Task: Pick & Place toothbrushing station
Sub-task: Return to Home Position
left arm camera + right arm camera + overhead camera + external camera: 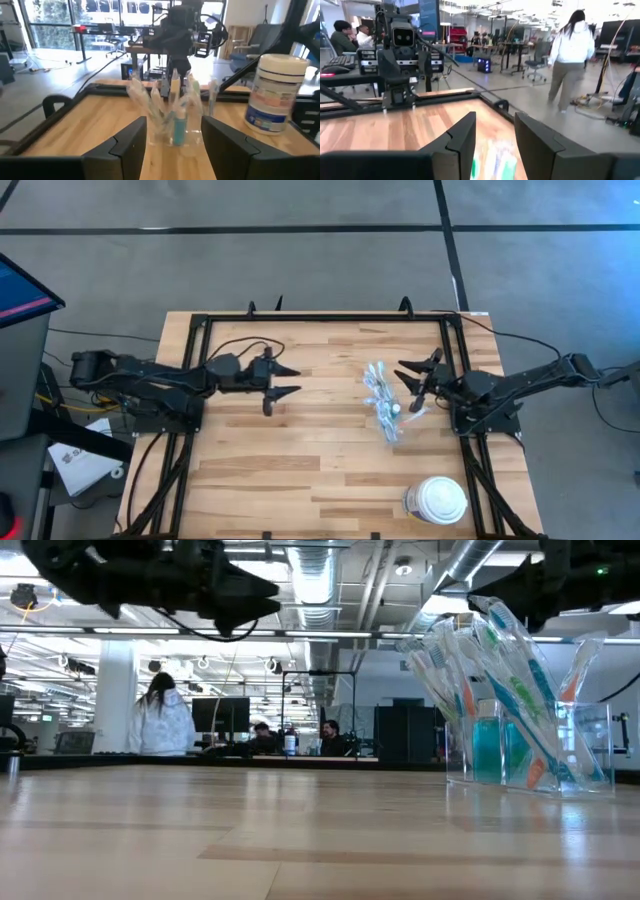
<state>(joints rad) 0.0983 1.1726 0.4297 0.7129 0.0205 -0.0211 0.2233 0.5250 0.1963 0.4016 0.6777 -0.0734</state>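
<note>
Right hand (408, 387), fingers partly open, hangs just above the toothbrushes (515, 690) in the clear organizer (580, 750) right of surface (300, 470) centre; a low pull-back could snag brush heads and tip it; left hand (292, 380) partly open, well apart.

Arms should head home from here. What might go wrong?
1. The right gripper hangs partly open close by the toothbrushes; a sideways pull-back might clip their heads and tip the clear organizer.
2. The brushes lean far out over its rim, so even a light knock may spill them.
The left gripper is moving, partly open, over the table.
</note>
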